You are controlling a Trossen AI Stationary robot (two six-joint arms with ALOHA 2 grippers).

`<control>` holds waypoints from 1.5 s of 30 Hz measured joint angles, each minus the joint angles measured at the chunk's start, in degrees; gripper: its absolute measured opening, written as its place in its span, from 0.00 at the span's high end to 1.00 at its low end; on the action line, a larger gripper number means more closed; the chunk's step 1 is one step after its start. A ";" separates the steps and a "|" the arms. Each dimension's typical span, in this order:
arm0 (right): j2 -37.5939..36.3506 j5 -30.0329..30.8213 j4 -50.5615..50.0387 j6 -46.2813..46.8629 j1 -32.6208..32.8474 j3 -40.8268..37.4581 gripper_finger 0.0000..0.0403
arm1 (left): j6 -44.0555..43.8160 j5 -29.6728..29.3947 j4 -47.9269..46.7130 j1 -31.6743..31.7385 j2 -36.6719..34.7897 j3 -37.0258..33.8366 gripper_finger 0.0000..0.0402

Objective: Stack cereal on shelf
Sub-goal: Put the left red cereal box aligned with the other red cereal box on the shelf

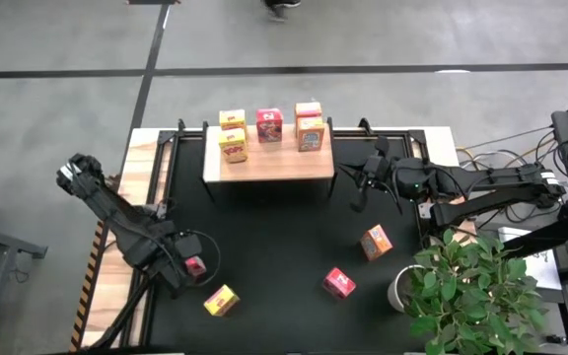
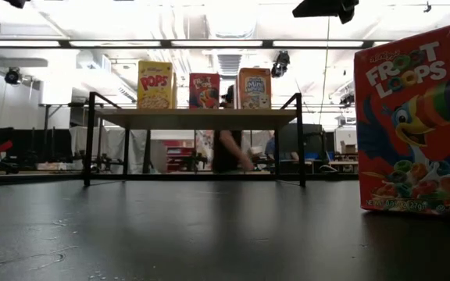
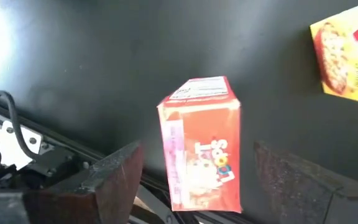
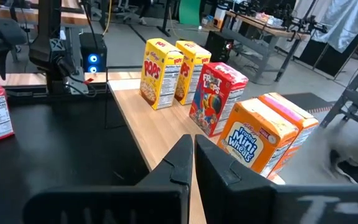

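Observation:
The wooden shelf stands at the mat's far side. On its top stand two yellow boxes, a pink-red box and two boxes at its right end, the front one orange. On the mat lie a pink-red box, a yellow box, another pink-red box and an orange box. My left gripper is open at the mat's near left, a finger on either side of the pink-red box with a gap to each. My right gripper is shut, in the air by the shelf's right end.
A potted plant stands at the table's near right corner, close to the orange box. A black frame carries the shelf top. In the low view a pink-red box fills the right side. A person moves in the room behind.

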 joint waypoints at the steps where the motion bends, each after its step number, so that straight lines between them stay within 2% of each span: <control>1: 0.00 0.00 0.02 0.03 0.00 0.00 0.98 | -0.66 -0.13 0.33 -0.43 -0.10 -0.54 0.29; 8: 0.04 0.00 0.00 0.05 0.00 0.00 0.98 | -1.58 -1.41 2.24 -1.79 0.03 -3.24 0.33; 21: 0.07 0.00 -0.48 0.19 0.00 -0.15 0.98 | -1.10 -1.97 2.95 -1.77 0.25 -3.36 0.59; 25: 0.07 0.00 -0.57 0.60 0.00 -0.15 0.98 | -0.45 -2.33 2.64 -1.58 0.29 -0.64 0.61; 30: 0.07 0.00 -0.57 0.82 0.00 -0.15 0.98 | 3.28 -7.78 0.69 -0.10 0.29 7.65 0.61; 35: 0.07 0.00 -0.63 0.97 0.00 -0.17 0.98 | 10.62 -19.40 -3.21 2.54 0.29 19.00 0.61; 39: 0.07 0.00 -0.49 0.85 0.00 -0.82 0.98 | 24.58 -31.83 0.87 5.70 0.26 26.38 0.61; 41: 0.07 0.00 -0.51 0.84 0.00 -1.25 0.98 | 33.90 -33.31 5.14 8.69 0.25 28.98 0.61; 45: 0.09 0.00 -0.50 0.84 0.00 -2.18 0.98 | 48.44 -32.08 11.63 16.63 0.27 31.73 0.61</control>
